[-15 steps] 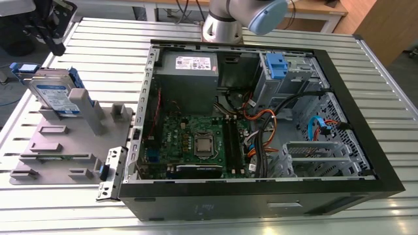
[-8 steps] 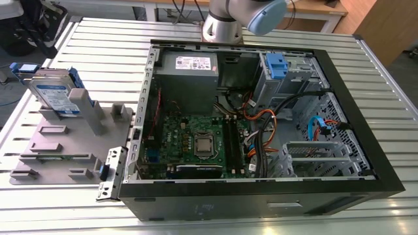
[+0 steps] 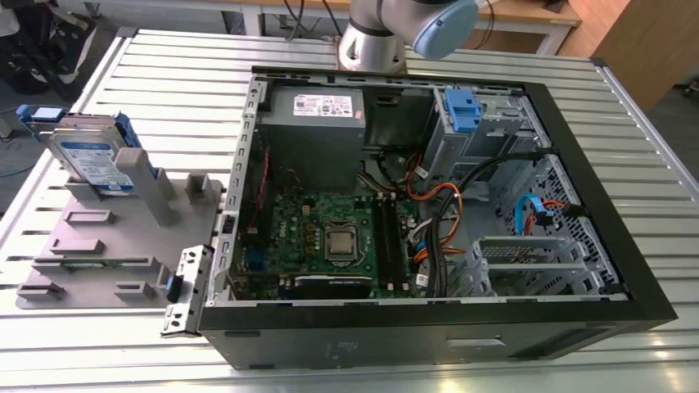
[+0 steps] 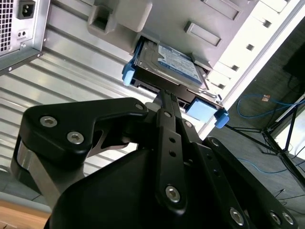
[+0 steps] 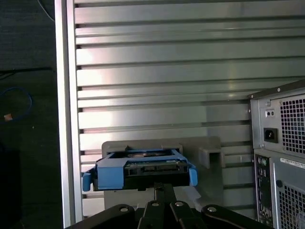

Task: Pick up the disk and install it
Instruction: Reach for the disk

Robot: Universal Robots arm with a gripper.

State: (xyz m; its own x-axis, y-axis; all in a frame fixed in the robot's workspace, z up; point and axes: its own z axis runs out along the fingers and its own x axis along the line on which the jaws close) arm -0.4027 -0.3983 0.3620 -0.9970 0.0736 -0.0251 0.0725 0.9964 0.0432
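Observation:
The disk (image 3: pixel 93 160) is a silver-grey slab with a white-and-blue label and blue side rails. It stands tilted in the grey holder (image 3: pixel 104 237) on the exterior view's left. Both wrist views show the disk (image 4: pixel 171 62) (image 5: pixel 140 169) resting in that holder, some way beyond my gripper. My gripper (image 5: pixel 165 187) (image 4: pixel 164 95) is shut with nothing between its black fingers and is apart from the disk. In the exterior view my arm (image 3: pixel 388 33) rises behind the far side of the computer case.
An open black computer case (image 3: pixel 611 205) lies on the slatted metal table (image 3: pixel 175 74), showing a green mainboard (image 3: pixel 327 237), a power-supply box (image 3: pixel 317 110), cables and drive cages (image 3: pixel 525 262). The case's rear panel (image 5: pixel 281 157) is near my gripper. Past the table edge, cables lie on a dark floor (image 5: pixel 28 119).

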